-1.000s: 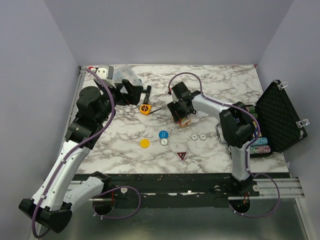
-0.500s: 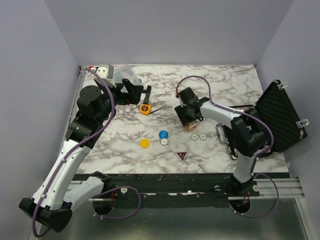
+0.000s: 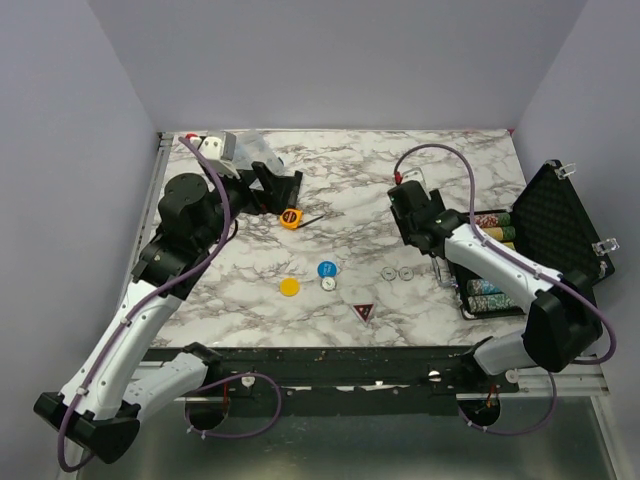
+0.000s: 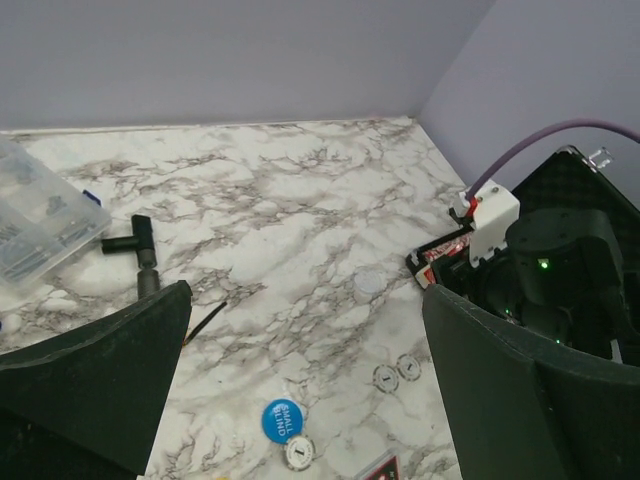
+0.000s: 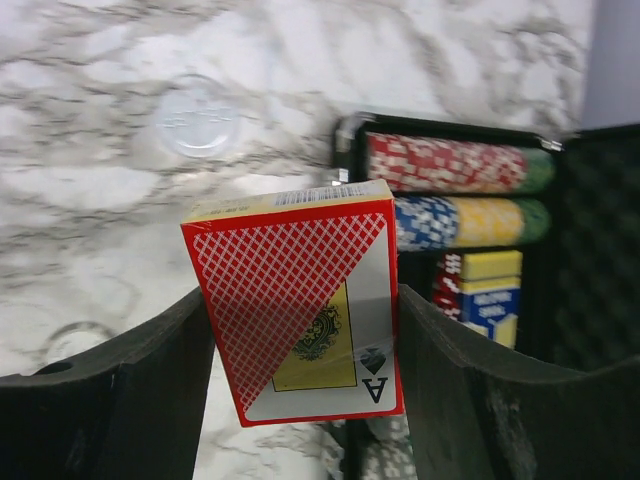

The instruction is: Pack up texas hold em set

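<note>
The right gripper (image 5: 300, 335) has its two dark fingers (image 5: 110, 400) pinching the red diamond-backed card box (image 5: 300, 300) by its side faces, and in the right wrist view the box stands slightly tilted above the white marble table (image 3: 450, 160), just beside the open edge of the black hard briefcase (image 3: 555, 230), which lies open at the table's right side with its foam lid raised. Rows of red, blue, yellow and green chips (image 5: 455, 165) fill the case. The left gripper (image 4: 310, 390) hovers over the far left, its fingers spread wide around nothing, near the orange tape measure (image 3: 290, 217) and the clear plastic compartment box (image 4: 40, 220). The blue disc (image 3: 327, 269), yellow disc (image 3: 289, 287), small white discs (image 3: 388, 271) and red triangle (image 3: 364, 312) lie mid-table, well apart from the case
</note>
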Controlling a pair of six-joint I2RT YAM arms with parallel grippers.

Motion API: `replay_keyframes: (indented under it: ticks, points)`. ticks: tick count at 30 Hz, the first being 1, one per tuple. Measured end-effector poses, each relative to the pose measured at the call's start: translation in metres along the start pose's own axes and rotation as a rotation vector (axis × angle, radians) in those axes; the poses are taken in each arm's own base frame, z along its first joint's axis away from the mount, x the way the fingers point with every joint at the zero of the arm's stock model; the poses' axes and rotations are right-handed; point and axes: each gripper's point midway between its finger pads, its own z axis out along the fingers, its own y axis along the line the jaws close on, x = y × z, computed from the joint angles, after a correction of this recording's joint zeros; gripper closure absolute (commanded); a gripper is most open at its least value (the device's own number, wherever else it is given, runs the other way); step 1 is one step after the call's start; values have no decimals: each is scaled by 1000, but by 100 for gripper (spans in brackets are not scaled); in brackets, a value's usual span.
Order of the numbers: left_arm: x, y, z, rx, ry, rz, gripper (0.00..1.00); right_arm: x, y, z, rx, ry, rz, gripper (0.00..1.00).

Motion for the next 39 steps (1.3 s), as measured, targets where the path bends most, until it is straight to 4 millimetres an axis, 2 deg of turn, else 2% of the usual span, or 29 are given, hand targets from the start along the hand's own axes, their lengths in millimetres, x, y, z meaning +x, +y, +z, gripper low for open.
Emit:
replay_keyframes:
  ticks: [3,10,15,18,22,27,34,39]
  points:
    - [6,-12,-2,31,18,10,1,10,-29,-4,127,39,-23,84]
    - [12,-36,-9,78,23,52,1,43,-82,-6,307,177,-54,88]
    - [21,-59,-15,133,37,78,2,65,-107,0,346,261,-53,89]
    - [28,-75,-22,171,51,90,2,74,-115,5,326,299,-34,89]
    - [39,-96,-34,205,69,117,2,86,-119,11,282,348,-12,95]
    - [42,-113,-51,215,50,170,2,101,-107,22,192,449,-11,97]
    - [29,-117,-68,198,-12,200,2,112,-95,22,129,502,-16,94]
    - [27,-116,-69,182,-37,230,1,122,-90,31,114,553,-25,93]
